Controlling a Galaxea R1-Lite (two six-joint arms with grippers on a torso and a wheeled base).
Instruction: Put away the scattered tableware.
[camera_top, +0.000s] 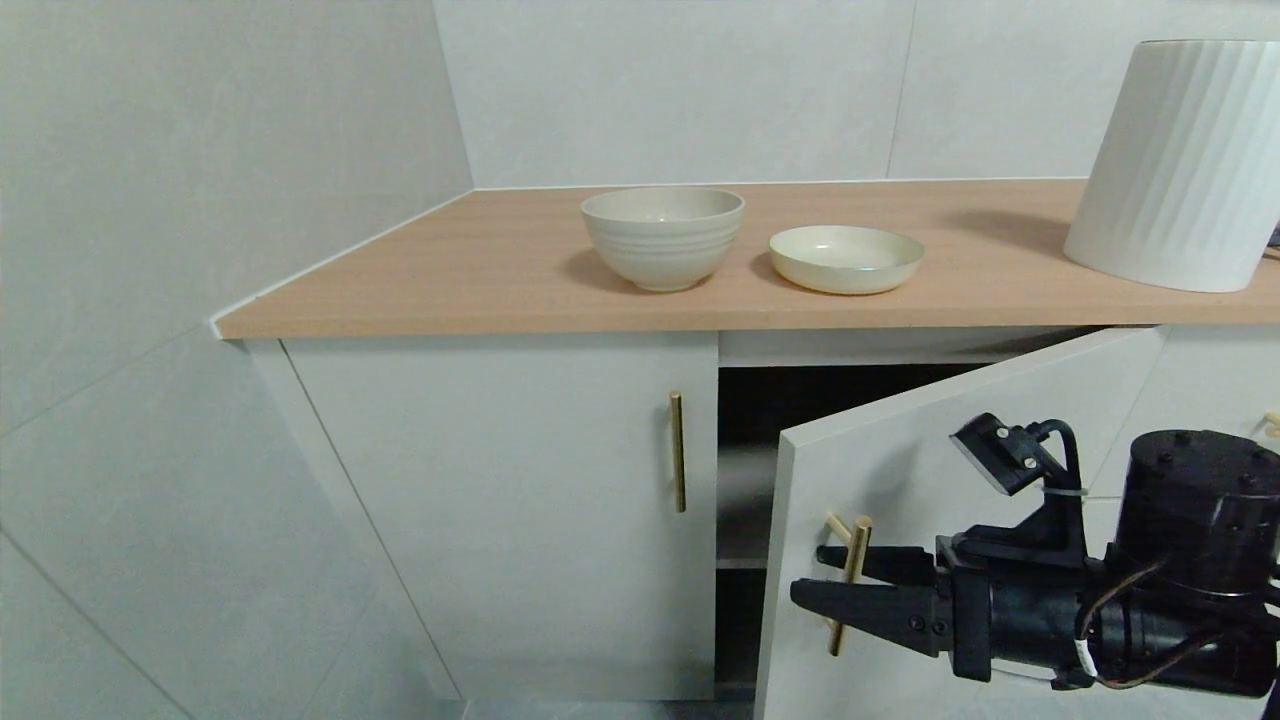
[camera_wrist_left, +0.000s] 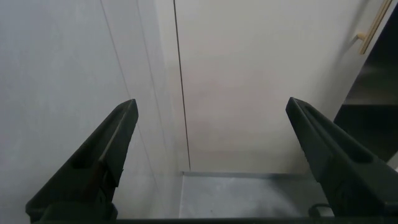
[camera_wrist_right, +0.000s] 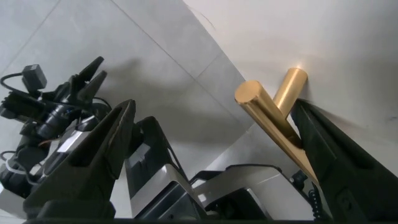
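**Bowl and dish on the counter, right gripper astride the door handle**

In the head view we see the tableware in the upper middle of the frame. A deep cream bowl (camera_top: 662, 237) stands upright on the wooden countertop (camera_top: 450, 280). A shallow dish (camera_top: 846, 258) of a paler cream sits just beside it on the right, close to it but apart. Both look empty to us. At the upper right edge of the frame a tall white ribbed container (camera_top: 1180, 160) stands on the same countertop, well apart from the dish.

Below the countertop the left door (camera_top: 500, 500) of the cabinet is closed, its own brass bar (camera_top: 677, 451) upright near the middle of the frame. The right door (camera_top: 900, 450) is swung open toward us and shows the dark cabinet interior (camera_top: 745, 470) with a shelf.

At the lower right of the frame the right gripper (camera_top: 810, 575) is level with the open door's brass handle (camera_top: 850, 580). Its two black fingers are spread, one on each side of the bar, not pressed onto it. In the right wrist view the gripper (camera_wrist_right: 211, 106) shows the same wide gap, with the handle (camera_wrist_right: 273, 112) lying against one finger (camera_wrist_right: 329, 155).

In the left wrist view the left gripper (camera_wrist_left: 211, 143) is spread wide and holds nothing, facing the pale cabinet front just above the floor (camera_wrist_left: 236, 193).
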